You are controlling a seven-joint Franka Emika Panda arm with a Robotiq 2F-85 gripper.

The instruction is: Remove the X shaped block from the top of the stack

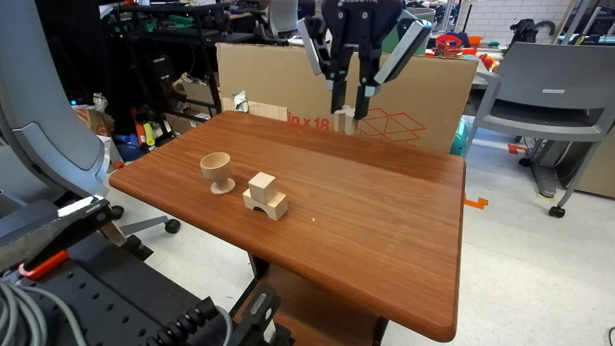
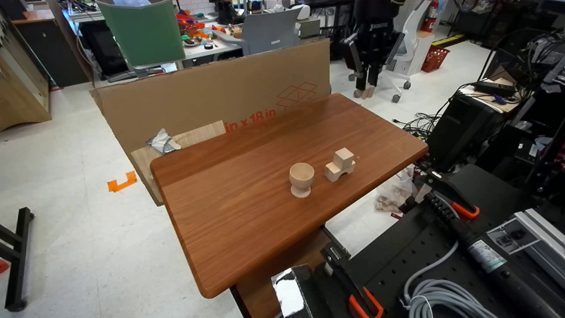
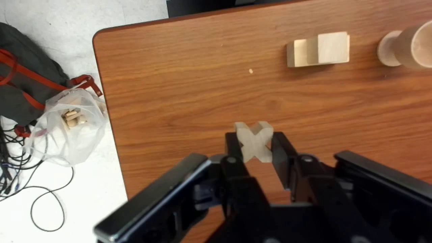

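- Gripper (image 3: 256, 146) grasps X-shaped block (image 3: 254, 141) near centre of the wrist view.
- Stack (image 3: 319, 52), cube (image 3: 333, 48) upon arch block (image 3: 306, 52), stands at upper right, near wooden goblet (image 3: 406, 47).

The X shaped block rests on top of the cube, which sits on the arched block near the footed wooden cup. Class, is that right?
Not quite: the wrist view shows the X shaped block held in the gripper, not resting on the cube. In both exterior views the cube does sit on the arched block near the footed wooden cup.
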